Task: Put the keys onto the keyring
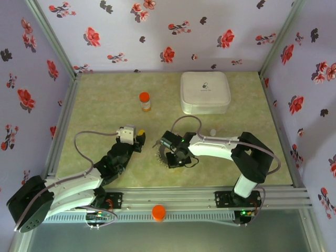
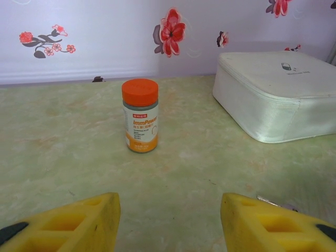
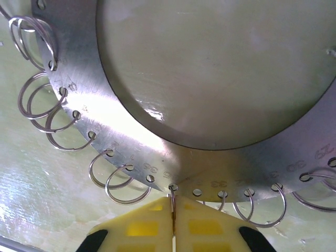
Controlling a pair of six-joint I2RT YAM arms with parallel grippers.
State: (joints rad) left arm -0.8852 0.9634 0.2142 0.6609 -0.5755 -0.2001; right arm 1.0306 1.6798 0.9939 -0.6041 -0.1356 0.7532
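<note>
From the right wrist camera I am seeing the keyring (image 3: 68, 58) cut off at the top and right. It is a flat grey metal band with small holes along its outer rim, lying on the worktop (image 3: 210, 63), and some of its stamped numbers are clear enough for me to read. Thin wire loops (image 3: 114, 181) are hanging from several holes. The right hand (image 3: 173, 202) is clenching one of them, its yellow fingers (image 3: 142, 226) pressed together with just the wire showing in the seam. The top camera is giving me far less: there the ring is lying near the worktop's middle, mostly hiding under the right wrist, with a toothed-looking edge peeking out on the left. The left hand (image 2: 169, 210) is standing released, its two fingers (image 2: 84, 220) apart with bare worktop between them and their bases cropped by the frame's bottom edge. Its camera is looking at an upright orange-capped bottle (image 2: 140, 118) and a white case (image 2: 273, 100) running off the right edge. A small metallic sliver (image 2: 273, 201) is lying just behind the finger on the right of that view; I cannot tell what it is.
</note>
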